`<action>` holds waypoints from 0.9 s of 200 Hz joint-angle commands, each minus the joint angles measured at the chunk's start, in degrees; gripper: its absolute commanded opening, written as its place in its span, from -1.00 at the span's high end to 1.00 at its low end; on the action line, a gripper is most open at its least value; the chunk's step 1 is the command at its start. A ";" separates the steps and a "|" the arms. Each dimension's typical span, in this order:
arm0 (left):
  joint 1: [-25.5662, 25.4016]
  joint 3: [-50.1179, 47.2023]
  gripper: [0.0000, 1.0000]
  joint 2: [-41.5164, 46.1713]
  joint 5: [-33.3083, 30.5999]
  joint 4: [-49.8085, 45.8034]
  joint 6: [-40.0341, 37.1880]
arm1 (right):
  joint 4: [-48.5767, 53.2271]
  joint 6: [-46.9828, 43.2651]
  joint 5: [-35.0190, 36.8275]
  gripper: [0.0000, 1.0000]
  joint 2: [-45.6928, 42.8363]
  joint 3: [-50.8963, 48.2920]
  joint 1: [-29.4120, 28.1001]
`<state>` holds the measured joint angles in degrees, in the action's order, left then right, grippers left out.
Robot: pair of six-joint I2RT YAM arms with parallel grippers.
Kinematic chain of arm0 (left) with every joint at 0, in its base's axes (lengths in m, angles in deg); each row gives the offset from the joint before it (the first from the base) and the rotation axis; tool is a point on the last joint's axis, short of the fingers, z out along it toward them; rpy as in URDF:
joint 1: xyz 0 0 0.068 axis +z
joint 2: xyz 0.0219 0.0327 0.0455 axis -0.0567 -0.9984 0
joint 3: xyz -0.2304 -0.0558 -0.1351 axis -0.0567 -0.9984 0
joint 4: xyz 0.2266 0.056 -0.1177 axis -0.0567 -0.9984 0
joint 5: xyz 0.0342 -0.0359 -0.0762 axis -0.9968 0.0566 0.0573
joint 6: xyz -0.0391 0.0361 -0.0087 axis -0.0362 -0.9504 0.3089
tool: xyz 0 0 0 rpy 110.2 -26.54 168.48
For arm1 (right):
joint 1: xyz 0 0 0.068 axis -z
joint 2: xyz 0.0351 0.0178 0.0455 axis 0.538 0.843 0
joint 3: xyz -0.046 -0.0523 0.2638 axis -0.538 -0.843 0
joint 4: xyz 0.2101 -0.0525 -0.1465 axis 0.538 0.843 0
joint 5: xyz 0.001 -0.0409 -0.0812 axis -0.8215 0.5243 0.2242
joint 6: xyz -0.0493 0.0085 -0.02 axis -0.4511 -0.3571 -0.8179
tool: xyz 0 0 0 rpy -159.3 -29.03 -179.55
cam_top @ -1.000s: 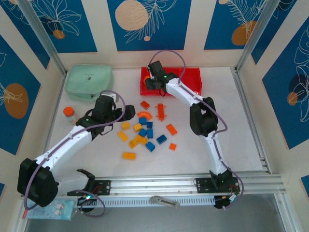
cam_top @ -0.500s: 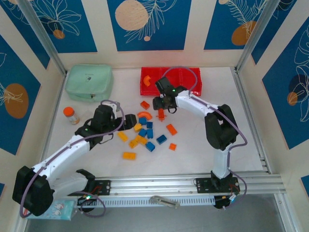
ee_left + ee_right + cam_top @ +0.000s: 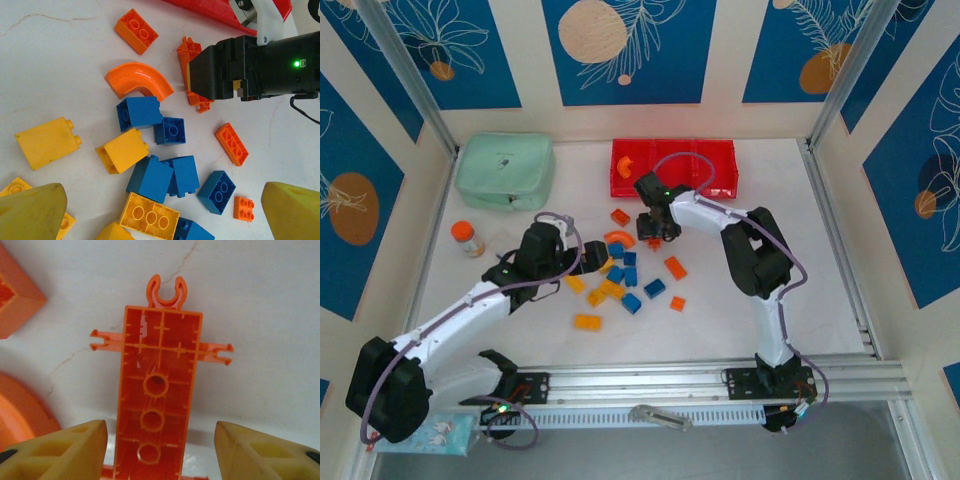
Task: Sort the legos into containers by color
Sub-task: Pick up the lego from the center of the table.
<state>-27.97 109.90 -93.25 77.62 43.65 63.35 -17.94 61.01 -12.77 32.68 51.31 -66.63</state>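
Right arm [image 3: 760, 250] bends back left over mid-table. I see the right gripper [image 3: 160, 442] low over the orange plate [image 3: 159, 385], jaws partly open and straddling it, pads clear on both sides. The plate lies flat near the containers [image 3: 725, 190], its long axis running straight out between the pads, clip end away. Left gripper [image 3: 160, 215] hangs wide open and empty over the legos [image 3: 140, 112].

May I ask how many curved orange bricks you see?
2 curved orange bricks: one in the red tray's left compartment, one beside the blue bricks; others may be hidden.
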 commanded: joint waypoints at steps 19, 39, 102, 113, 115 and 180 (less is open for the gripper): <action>-0.57 0.00 -0.99 -0.54 -1.25 0.40 0.21 | 1.25 -0.58 -0.38 0.04 2.14 3.28 0.73; -0.59 0.12 -0.99 -0.41 -1.77 0.06 0.00 | 0.87 -0.90 -0.72 0.18 1.93 3.20 0.79; -0.51 1.99 -0.99 -0.63 -2.69 -1.67 -2.02 | 1.13 -3.82 0.15 0.39 -2.22 4.72 -0.61; -0.20 3.11 -0.99 -0.87 -3.43 -2.64 -2.89 | 0.11 -4.23 0.31 0.39 -3.76 4.88 -0.81; -0.12 3.43 -0.99 -0.95 -3.62 -2.90 -3.09 | -0.31 -4.29 0.32 0.39 -4.06 4.91 -0.81; 4.58 10.57 -0.99 -4.50 -3.69 -6.02 -6.84 | -4.16 -8.58 0.58 0.45 2.67 18.23 1.00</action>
<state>-25.50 117.96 -96.42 74.39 39.01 58.54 -19.36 54.65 -11.92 31.81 63.59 -66.96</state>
